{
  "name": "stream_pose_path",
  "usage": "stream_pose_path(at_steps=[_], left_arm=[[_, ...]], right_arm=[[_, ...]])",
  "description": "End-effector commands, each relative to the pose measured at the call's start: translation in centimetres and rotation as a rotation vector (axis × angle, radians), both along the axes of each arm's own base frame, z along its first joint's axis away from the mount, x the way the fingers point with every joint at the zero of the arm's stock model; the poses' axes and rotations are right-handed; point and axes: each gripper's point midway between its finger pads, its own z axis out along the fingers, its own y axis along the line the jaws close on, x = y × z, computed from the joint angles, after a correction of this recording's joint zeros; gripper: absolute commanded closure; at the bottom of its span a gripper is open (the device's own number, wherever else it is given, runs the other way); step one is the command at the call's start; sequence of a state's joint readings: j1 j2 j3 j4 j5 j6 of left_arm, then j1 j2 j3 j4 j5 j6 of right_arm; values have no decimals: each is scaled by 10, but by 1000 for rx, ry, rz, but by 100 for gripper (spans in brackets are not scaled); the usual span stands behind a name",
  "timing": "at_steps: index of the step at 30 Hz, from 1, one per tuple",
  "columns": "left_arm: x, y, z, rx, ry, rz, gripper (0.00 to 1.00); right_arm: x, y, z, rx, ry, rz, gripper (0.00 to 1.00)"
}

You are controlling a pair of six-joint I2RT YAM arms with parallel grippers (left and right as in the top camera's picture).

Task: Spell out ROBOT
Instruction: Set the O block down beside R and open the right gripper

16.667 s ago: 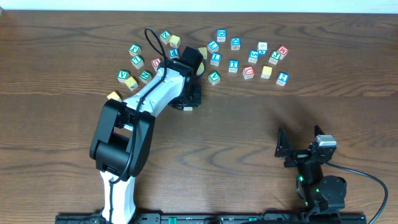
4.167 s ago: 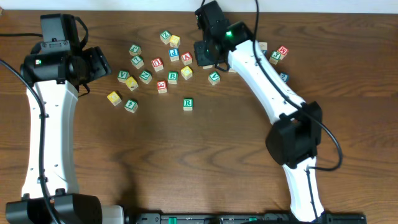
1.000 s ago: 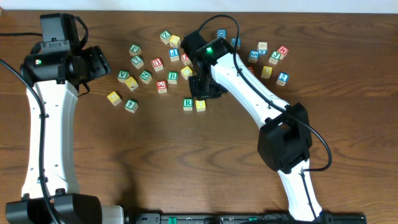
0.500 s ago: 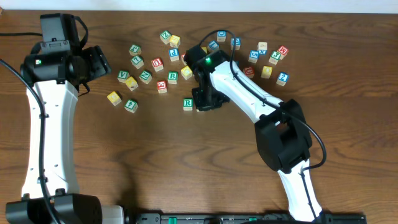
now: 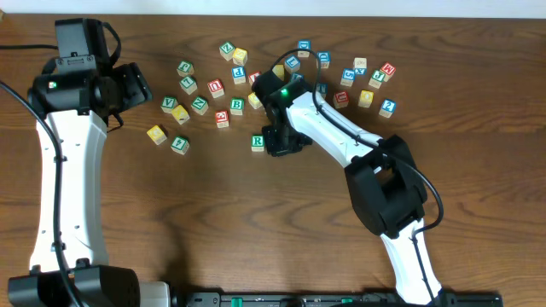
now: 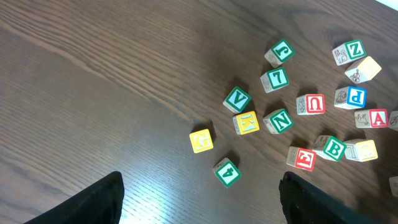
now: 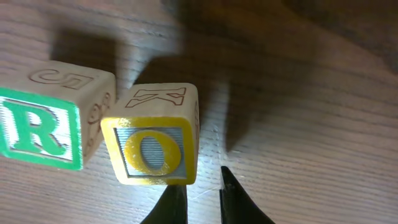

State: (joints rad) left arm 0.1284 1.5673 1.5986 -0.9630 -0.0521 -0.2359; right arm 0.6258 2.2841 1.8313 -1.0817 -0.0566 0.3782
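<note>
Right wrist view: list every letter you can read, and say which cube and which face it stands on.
"R": green, on the white face of the R cube.
"O": yellow, on the yellow-framed face of the O cube.
"K": carved outline, on the O cube's upper side.
Carved outline on the R cube's upper side: an S or a 5, cannot tell which.

Just ahead of the right gripper point(image 7: 198, 196), the yellow cube point(image 7: 152, 152) reads O, with K cut into its far side. The cube on its left point(image 7: 40, 134) reads green R. Beyond the left gripper point(image 6: 200, 183), cubes read G point(image 6: 201, 140), 4 point(image 6: 226, 171), V point(image 6: 237, 99), K point(image 6: 247, 122), N point(image 6: 278, 121), 7 point(image 6: 274, 79), J point(image 6: 281, 52), U point(image 6: 310, 104), E point(image 6: 302, 158), B point(image 6: 331, 148), P point(image 6: 351, 97), A point(image 6: 373, 117), Z point(image 6: 350, 51).
</note>
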Motion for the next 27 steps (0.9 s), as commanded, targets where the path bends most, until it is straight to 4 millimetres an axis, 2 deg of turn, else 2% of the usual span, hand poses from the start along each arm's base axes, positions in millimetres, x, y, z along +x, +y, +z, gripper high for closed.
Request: stream_pose_path(at_steps=[1,3,6,12,15,20,27], left_arm=[[-1,2,-5,3,15,11,21],[-1,2,-5,2,15,10,21],[-1,2,-5,2,15,10,21],[-1,2,-6,2,16,10,21],[-1,2,-5,2,15,10,21],[-1,2,-5,3,15,11,21],[-1,2,-5,2,15,10,21]], right_arm=[[-6,5,-6,-1,17,31,92],[-10,9,-4,22,34,45,98],[-12,12,4,45,55,53,99],[0,-2,40,54,-3,20,97],[10,-14,47,32,-44,-6,91],[24,-27,42,15,-75,-62,89],[30,-15,26,45,-111,-82,90]])
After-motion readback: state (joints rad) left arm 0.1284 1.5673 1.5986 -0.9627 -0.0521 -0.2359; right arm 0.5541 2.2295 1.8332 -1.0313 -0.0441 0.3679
